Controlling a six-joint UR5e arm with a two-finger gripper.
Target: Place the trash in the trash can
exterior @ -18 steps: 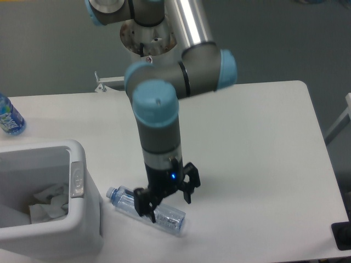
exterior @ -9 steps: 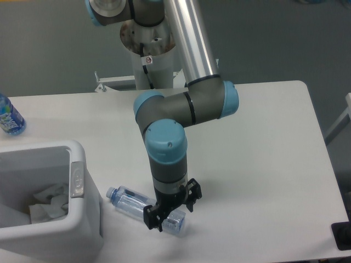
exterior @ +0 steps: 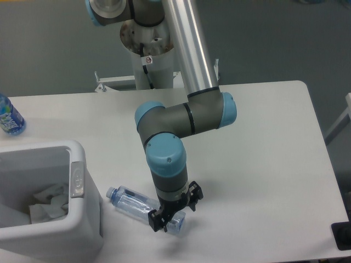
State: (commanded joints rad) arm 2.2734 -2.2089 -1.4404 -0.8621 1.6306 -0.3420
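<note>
Bottle count: you see one clear crinkled plastic bottle (exterior: pixel 143 204), one upright blue-labelled bottle (exterior: pixel 9 118).
Black two-finger gripper (exterior: pixel 173 215) hovers above the crinkled bottle's base, jaws apart; no grip yet.

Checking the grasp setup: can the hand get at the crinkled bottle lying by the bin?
Probably yes. The hand is down over the base end of the clear bottle, nothing blocks it, and the trash can stands clear to the side.

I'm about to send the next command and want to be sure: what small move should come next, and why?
Probably lower the end effector. It sits low over the base end of the clear plastic bottle lying on the table, its fingers still above it, so there is no grip yet. Crumpled paper is already in the trash can, so the bottle looks like what remains.
</note>
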